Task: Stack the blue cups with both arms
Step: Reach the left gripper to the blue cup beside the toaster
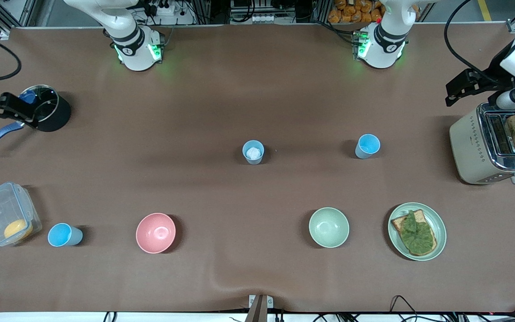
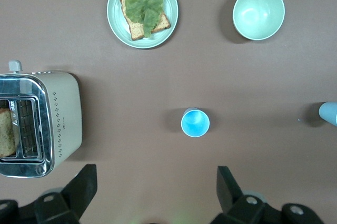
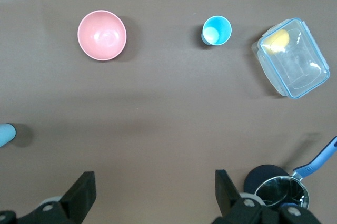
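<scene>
Left gripper: jaws spread wide, empty, up over the surface at the left arm's end beside the toaster. Straight ahead of the gap, upright and mouth up: end cup, near the toaster, closest to this arm. No long axis to align with; round, so any approach angle serves.

Right gripper: jaws likewise spread, empty, over the right arm's end beside the pot. Well apart from it, near the front camera: corner cup, between the box and pink bowl.

Between both arms: middle cup, something white inside. Likely the stacking spot.
</scene>
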